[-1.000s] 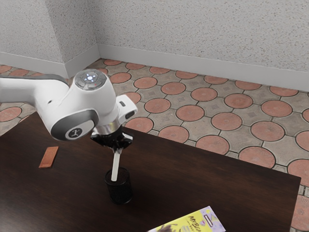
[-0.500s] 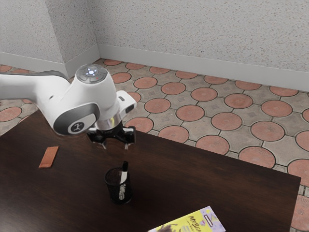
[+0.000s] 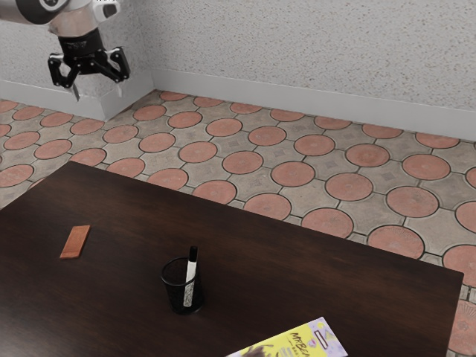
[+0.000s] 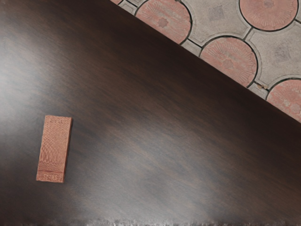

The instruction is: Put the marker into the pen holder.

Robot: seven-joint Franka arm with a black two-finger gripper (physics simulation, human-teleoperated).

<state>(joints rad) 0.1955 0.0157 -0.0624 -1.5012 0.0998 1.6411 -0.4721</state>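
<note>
Bench: dark, streaked wood; the exterior view's left and lower edges cut it off.

Arm: white, at the exterior view's upper left; upper parts cut off by the frame.

Tool: black, pointing down, well apart from the pen holder. Fingers spread, nothing between them; open. Thin fingertips hard to make out against the pale wall.

Packet: yellow and lilac, dark lettering; lower portion cut off by the exterior view's lower edge, lettering only partly legible.

Pen holder: black, round, upright on bench. Dark wall obscures much of its inside.

Slab: orange-brown, flat on bench. Wrist view gives a fine scaly pattern; stamp near one end unreadable.

Marker: inside the pen holder, slightly tilted, black end up and above the rim. White barrel, dark markings lower down, dimmed by the holder's wall. Cannot tell whether its lower end touches the holder's floor.
</note>
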